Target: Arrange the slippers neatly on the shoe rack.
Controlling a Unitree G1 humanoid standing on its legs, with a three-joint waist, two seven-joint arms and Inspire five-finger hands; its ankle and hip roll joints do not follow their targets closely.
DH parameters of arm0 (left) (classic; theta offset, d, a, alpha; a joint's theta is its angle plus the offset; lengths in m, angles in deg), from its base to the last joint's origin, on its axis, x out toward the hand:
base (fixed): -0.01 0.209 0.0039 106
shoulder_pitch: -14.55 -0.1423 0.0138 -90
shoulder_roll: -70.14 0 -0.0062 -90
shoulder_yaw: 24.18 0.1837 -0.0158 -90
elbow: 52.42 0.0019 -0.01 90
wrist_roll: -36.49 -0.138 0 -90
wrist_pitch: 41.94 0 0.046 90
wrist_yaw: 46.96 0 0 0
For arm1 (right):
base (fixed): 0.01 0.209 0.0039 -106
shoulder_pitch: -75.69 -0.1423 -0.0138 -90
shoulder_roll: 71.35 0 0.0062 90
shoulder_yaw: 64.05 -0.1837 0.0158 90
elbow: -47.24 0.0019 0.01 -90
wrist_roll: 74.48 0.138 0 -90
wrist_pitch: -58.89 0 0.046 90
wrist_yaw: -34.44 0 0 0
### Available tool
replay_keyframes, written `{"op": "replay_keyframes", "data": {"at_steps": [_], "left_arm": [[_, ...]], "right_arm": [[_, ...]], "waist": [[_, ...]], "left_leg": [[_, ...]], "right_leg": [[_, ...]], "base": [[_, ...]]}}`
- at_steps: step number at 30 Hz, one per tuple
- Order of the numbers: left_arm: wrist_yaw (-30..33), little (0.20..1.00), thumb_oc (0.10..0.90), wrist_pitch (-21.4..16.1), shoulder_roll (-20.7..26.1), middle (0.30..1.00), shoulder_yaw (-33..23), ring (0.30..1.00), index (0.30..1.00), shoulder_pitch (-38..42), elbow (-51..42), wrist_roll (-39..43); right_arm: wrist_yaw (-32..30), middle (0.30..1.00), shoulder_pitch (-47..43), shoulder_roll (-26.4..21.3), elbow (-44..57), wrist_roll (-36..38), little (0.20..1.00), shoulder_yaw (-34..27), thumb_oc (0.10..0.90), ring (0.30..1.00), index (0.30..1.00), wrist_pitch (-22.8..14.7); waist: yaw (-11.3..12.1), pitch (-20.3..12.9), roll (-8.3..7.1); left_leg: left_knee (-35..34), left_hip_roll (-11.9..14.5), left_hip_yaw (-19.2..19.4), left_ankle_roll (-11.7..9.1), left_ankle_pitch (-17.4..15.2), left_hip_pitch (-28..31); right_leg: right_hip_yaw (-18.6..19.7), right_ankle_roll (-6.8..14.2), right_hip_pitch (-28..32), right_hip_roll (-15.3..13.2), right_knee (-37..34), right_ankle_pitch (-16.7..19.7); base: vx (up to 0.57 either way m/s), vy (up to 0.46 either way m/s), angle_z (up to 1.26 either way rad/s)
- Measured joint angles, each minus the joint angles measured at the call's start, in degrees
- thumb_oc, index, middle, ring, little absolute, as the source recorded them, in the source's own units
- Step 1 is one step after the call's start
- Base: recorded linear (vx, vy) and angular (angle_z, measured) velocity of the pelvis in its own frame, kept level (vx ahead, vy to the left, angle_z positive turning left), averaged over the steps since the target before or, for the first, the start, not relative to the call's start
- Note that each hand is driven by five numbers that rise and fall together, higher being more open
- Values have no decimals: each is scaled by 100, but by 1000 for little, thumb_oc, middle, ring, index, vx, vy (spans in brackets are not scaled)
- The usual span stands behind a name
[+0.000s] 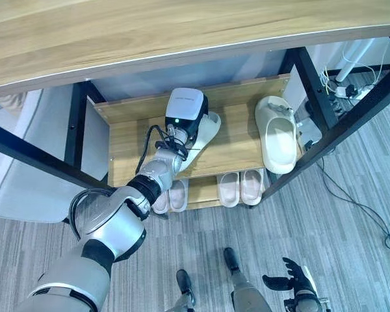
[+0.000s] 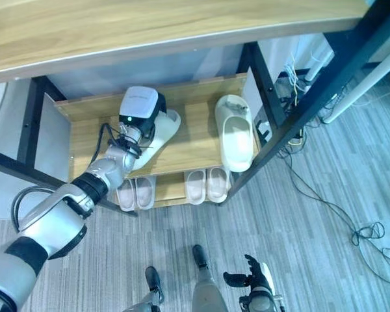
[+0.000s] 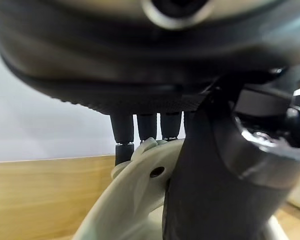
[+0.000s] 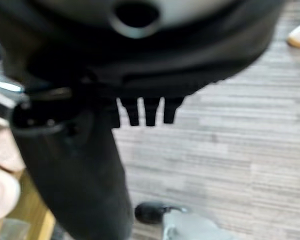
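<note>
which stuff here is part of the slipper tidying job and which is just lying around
Part of the job:
- cream slipper gripped by the left hand
- second cream slipper on the upper shelf
- shoe rack
- two pink pairs on the lower shelf

Just lying about:
- power strip and cables on the floor
- wooden tabletop above
- right hand, idle and open

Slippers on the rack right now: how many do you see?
6. Upper shelf: one cream slipper lying free at the right, one under the left hand. Lower shelf: a pink pair and another pair. More may be hidden.
</note>
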Motion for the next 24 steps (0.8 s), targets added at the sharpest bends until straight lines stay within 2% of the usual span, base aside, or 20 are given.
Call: {"op": "replay_keyframes", "data": {"at_steps": [3,14,15,16,17,24], "left_arm": [[3,300,400,100,-95,300,-5,300,300,275,90,219],[124,300,400,84,-517,300,4,300,300,399,92,352],[165,411,474,83,-527,411,4,411,411,428,91,383],[225,794,729,86,-547,794,1,794,794,435,90,437],[297,900,800,94,-605,900,-6,900,900,462,84,440],[221,900,800,97,-720,900,238,900,900,475,82,197]], "right_arm": [[-5,900,-76,6,18,-1,900,74,800,900,900,-42],[-4,900,-275,-6,21,-2,900,241,800,900,900,-44],[-4,900,-297,-20,30,-2,900,240,800,900,900,-49],[-3,900,-312,-23,49,-2,900,242,800,900,900,-47],[1,900,-324,-16,68,25,900,243,800,900,900,-54],[88,900,-331,31,69,265,900,335,800,900,900,-86]], "waist": [[18,4,7],[-3,76,15],[-4,116,33],[-3,121,46],[-1,121,48],[-30,121,49]], "left_leg": [[0,15,6,-2,-1,-159],[-1,8,84,-3,-2,-162],[-1,6,84,-4,-3,-169],[-2,5,86,-4,-4,-191],[-2,5,99,-4,-4,-236],[0,-6,121,-3,-2,-250]], "right_leg": [[7,-18,-169,32,0,21],[45,-7,-190,24,0,20],[46,5,-196,22,0,11],[48,26,-218,19,0,-4],[61,24,-266,21,0,-2],[75,-11,-279,13,3,31]], "base": [[0,0,0],[4,-4,-1],[0,0,0],[40,5,-2],[35,7,-3],[5,1,0]]}}
